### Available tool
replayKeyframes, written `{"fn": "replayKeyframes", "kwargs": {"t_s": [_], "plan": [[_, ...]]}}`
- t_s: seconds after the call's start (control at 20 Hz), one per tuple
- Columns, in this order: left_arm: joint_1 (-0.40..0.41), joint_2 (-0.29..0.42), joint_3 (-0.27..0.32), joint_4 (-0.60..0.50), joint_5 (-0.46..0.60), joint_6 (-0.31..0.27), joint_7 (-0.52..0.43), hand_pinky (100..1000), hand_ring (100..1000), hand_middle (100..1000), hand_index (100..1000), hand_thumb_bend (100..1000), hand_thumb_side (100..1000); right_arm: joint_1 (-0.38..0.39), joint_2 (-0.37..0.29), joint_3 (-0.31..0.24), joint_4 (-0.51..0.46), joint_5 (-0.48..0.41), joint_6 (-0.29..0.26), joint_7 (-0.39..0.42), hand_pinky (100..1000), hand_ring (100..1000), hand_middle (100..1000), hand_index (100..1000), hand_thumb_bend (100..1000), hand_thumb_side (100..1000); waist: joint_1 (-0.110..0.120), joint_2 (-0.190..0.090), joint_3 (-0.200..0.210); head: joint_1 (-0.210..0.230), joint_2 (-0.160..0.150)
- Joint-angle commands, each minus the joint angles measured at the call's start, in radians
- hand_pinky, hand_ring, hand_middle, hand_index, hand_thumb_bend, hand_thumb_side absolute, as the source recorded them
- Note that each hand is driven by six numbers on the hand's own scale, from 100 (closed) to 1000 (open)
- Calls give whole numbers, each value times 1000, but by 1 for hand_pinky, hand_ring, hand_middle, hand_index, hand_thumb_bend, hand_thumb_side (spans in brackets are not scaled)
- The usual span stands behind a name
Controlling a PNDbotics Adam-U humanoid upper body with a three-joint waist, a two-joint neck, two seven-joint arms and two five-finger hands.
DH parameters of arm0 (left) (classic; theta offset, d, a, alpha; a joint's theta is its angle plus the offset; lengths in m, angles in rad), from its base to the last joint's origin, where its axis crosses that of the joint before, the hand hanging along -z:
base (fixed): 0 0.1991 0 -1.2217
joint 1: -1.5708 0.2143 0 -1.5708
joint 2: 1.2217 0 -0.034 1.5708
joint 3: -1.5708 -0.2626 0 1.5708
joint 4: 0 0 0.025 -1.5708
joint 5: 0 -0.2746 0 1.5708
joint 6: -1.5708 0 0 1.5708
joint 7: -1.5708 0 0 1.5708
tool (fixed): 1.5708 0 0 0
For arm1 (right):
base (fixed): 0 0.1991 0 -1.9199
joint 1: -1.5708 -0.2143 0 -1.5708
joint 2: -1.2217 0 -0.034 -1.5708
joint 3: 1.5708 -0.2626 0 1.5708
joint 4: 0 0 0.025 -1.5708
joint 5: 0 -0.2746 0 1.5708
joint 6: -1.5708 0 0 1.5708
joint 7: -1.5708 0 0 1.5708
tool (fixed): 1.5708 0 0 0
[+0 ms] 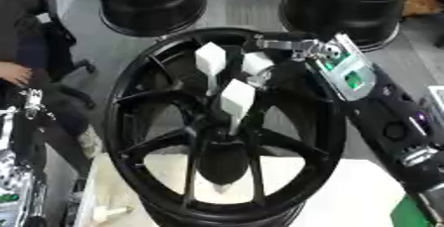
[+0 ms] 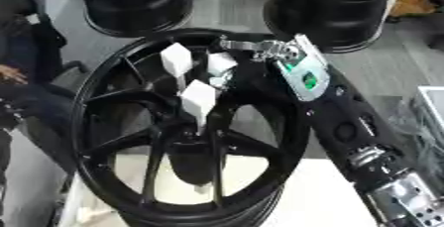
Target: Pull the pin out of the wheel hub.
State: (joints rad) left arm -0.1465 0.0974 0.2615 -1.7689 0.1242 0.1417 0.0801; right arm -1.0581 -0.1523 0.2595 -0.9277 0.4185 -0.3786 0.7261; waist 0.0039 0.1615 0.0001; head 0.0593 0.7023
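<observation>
Pins with pale blocky heads [image 1: 237, 99] stand light and stiff in the heavy black wheel hub [image 1: 147, 171]; my right hand [image 1: 286, 47] is above the wheel, fingers' state I cannot tell.

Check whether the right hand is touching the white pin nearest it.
Touching. The left eye view shows the right hand's fingers right at the white pin above the wheel hub, with no gap; whether they are open or closed I cannot tell.

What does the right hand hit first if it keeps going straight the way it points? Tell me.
Probably the far white pin. The right hand reaches leftward over the wheel at the top, already at the far white pin. Depth is unclear, so it may pass above.
</observation>
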Motion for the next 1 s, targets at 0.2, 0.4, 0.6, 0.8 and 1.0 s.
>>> {"fn": "replayKeyframes", "kwargs": {"t_s": [0.2,0.4,0.6,0.8,1.0], "plan": [[-6,17,-2,-10,3,-2,0,614,614,684,763,681,642,-26,-17,-13,-30,13,-12,-101,618,272,259,591,100,371,4,-17,2,-9,4],[-8,17,-3,-10,3,-2,0,614,613,682,763,682,642,-31,-14,-15,-39,36,-21,-181,525,168,215,564,100,366,2,-17,4,-17,-1],[-9,17,-5,-10,4,-1,-1,614,612,681,763,683,642,-43,-10,-16,-48,55,-32,-250,430,100,183,544,100,361,-1,-18,8,-24,-7],[-9,19,-5,-10,3,-1,-2,614,611,681,764,684,641,-66,-17,-22,-61,61,-34,-278,406,100,170,536,100,347,-5,-19,10,-35,-13],[-9,23,-5,-10,2,0,-1,614,610,681,764,684,641,-99,-42,-33,-79,48,-25,-286,403,100,169,533,100,327,-11,-21,10,-54,-31]]}}
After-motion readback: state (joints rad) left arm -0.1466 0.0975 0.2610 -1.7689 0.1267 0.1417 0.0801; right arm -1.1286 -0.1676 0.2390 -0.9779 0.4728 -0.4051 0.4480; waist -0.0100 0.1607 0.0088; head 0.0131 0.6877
